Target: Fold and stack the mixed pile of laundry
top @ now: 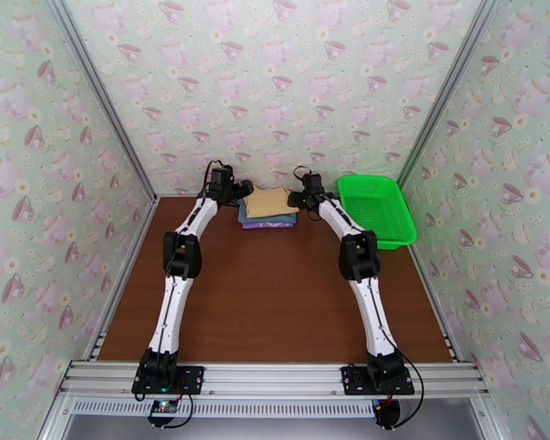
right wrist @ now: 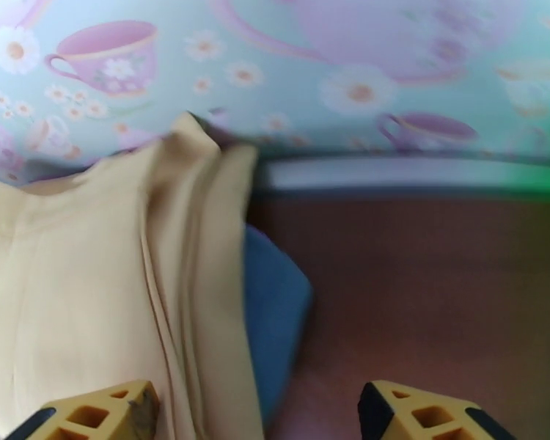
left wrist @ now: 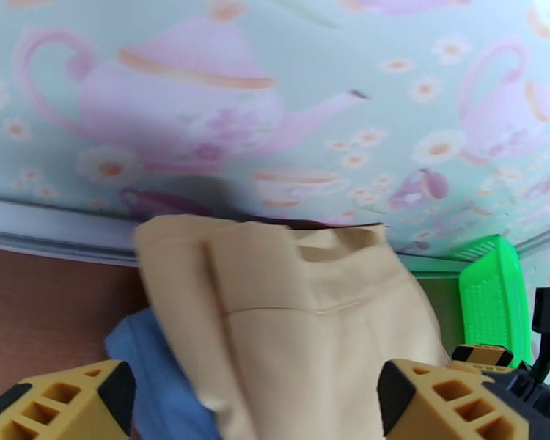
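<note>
Presently held on the bench [top: 275, 302], at its far edge beside the teacup-patterned wall [top: 275, 82]:

1. Laundry stack, three folded garments laid one upon another.
   - tan-yellow garment [top: 270, 202]: on top, slightly askew, reaching toward the wall past the layer below.
   - slate blue-grey garment [top: 263, 216]: the middle layer, its edge showing along the near side and at both flanks.
   - lilac garment [top: 268, 226]: at the bottom, seen as a thin strip at the near edge.

2. left claw [top: 244, 189]: at the left flank of the stack, released. Its yellow fingers [left wrist: 62, 405] are spread wide, with the tan cloth lying ahead between them. Whether a finger touches the cloth cannot be told.

3. right claw [top: 298, 200]: at the right flank of the stack, released and spread wide. Its wrist view shows the tan garment's folded edge, a blue-grey corner and bare bench between the fingers.

4. green mesh basket [top: 374, 208]: in the far right corner of the bench, to the right of the right arm and apart from the stack.
</note>
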Available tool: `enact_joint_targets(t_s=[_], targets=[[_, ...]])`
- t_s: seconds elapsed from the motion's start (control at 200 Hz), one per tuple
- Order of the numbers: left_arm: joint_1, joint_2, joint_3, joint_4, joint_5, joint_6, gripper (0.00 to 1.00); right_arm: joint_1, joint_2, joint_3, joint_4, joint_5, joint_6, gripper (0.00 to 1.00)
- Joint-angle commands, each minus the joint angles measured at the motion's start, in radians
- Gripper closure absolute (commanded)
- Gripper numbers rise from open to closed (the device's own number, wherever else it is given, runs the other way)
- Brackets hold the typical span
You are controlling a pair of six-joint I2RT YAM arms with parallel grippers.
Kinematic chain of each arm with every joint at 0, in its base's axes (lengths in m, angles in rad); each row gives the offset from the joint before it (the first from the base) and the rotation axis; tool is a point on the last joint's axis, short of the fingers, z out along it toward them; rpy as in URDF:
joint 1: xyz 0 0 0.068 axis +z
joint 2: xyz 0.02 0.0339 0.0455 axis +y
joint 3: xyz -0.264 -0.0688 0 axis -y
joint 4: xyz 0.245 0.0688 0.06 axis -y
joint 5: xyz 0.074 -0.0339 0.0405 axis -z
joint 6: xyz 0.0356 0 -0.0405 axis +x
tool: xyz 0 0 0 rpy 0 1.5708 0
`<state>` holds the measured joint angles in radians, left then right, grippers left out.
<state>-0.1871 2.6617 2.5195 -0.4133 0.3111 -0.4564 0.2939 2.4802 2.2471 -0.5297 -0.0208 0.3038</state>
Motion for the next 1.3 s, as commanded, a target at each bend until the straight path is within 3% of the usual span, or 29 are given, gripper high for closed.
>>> enact_joint_targets(t_s=[0.0, 0.18, 0.451, 0.566, 0.711, 0.836, 0.942, 1.067, 1.132, 1.197, 1.242, 1.297], targets=[[-0.012, -0.224, -0.065, 0.046, 0.076, 0.027, 0.01, 0.003, -0.304, -0.219, 0.105, 0.074, -0.006, 0.13], [-0.009, -0.719, -0.671, 0.309, 0.025, 0.103, 0.00, 0.002, -0.741, -0.745, 0.277, 0.157, -0.037, 0.04], [0.029, -1.335, -1.413, 0.435, -0.265, 0.248, 0.00, -0.004, -1.316, -1.430, 0.470, 0.369, -0.157, 0.00], [0.043, -1.533, -1.747, 0.586, -0.418, 0.287, 0.00, -0.006, -1.483, -1.693, 0.647, 0.487, -0.203, 0.00], [0.049, -1.696, -2.129, 0.856, -0.582, 0.434, 0.00, -0.025, -1.528, -2.015, 1.033, 0.453, -0.331, 0.00], [0.067, -1.712, -2.348, 1.071, -0.723, 0.516, 0.00, -0.067, -1.414, -2.008, 1.099, 0.412, -0.308, 0.00], [0.124, -1.591, -2.397, 1.232, -0.739, 0.508, 0.00, -0.086, -1.250, -2.045, 1.433, 0.376, -0.361, 0.00], [0.170, -1.378, -2.379, 1.485, -0.630, 0.472, 0.00, -0.151, -1.001, -2.024, 1.691, 0.276, -0.335, 0.00], [0.184, -1.293, -2.330, 1.485, -0.532, 0.434, 0.00, -0.169, -0.853, -2.004, 1.847, 0.250, -0.335, 0.00], [0.169, -1.118, -2.291, 1.573, -0.479, 0.475, 0.00, -0.200, -0.949, -1.978, 1.635, 0.173, -0.313, 0.00], [0.154, -1.044, -2.275, 1.696, -0.477, 0.515, 0.00, -0.228, -0.933, -1.928, 1.566, 0.082, -0.309, 0.00], [0.156, -1.142, -2.215, 1.405, -0.471, 0.490, 0.00, -0.245, -0.934, -1.846, 1.417, 0.069, -0.288, 0.00]])
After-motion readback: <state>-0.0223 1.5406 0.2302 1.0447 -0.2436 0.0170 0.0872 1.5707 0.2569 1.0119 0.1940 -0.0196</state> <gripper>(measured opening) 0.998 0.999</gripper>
